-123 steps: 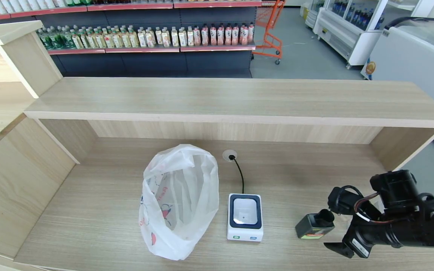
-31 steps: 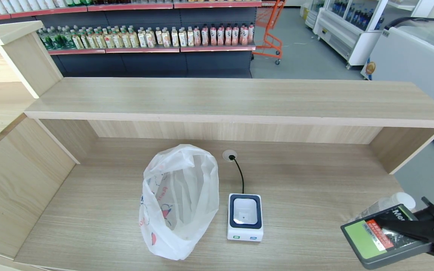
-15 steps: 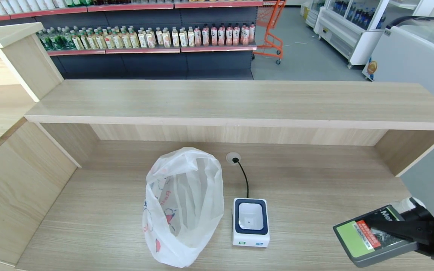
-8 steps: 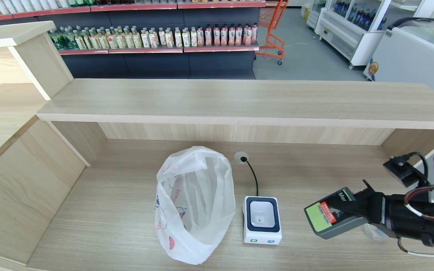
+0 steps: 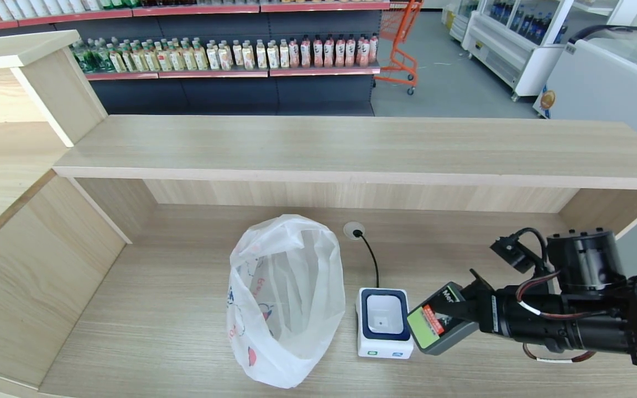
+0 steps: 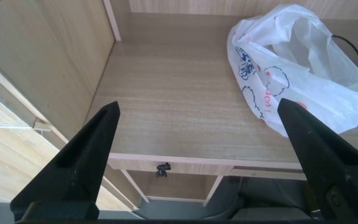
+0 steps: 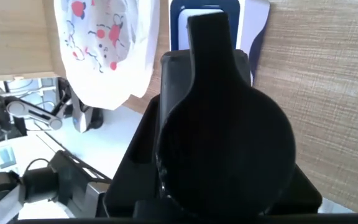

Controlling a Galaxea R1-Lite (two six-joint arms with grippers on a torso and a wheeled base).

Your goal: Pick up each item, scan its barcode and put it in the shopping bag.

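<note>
The item (image 5: 439, 327), a dark grey rectangular pack whose end face carries a green and red label, is clamped in the right end effector (image 5: 465, 310). It is held above the counter (image 5: 158, 331), tilted on its side, just beside the scanner's right edge with the labelled end turned toward it. The scanner (image 5: 384, 325) is a white box with a dark blue frame around a pale window facing up, standing flat on the counter. Just to its left stands the shopping bag (image 5: 282, 298), thin white plastic with red and blue print, its mouth open upward.
</note>
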